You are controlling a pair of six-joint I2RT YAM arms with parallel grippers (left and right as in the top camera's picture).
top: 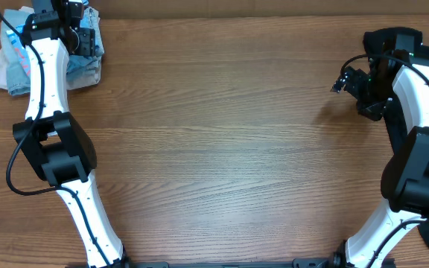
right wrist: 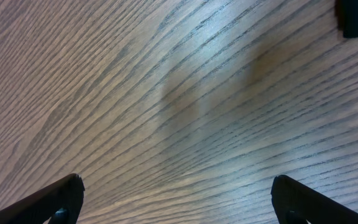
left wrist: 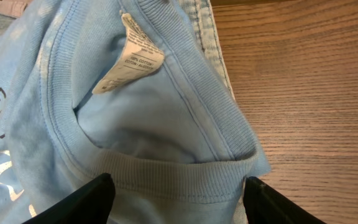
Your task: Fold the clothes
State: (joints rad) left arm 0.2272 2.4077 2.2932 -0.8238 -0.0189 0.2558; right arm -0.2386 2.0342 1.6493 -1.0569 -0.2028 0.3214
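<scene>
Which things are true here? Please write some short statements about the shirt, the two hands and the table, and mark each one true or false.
1. The light blue T-shirt lies crumpled at the far left corner of the table. True.
2. The right hand grips a piece of cloth. False: it is open above bare wood and holds nothing.
3. A white label shows inside the T-shirt's collar. True.
4. The left hand hangs over bare table. False: its fingers stand apart on either side of the blue collar.
</scene>
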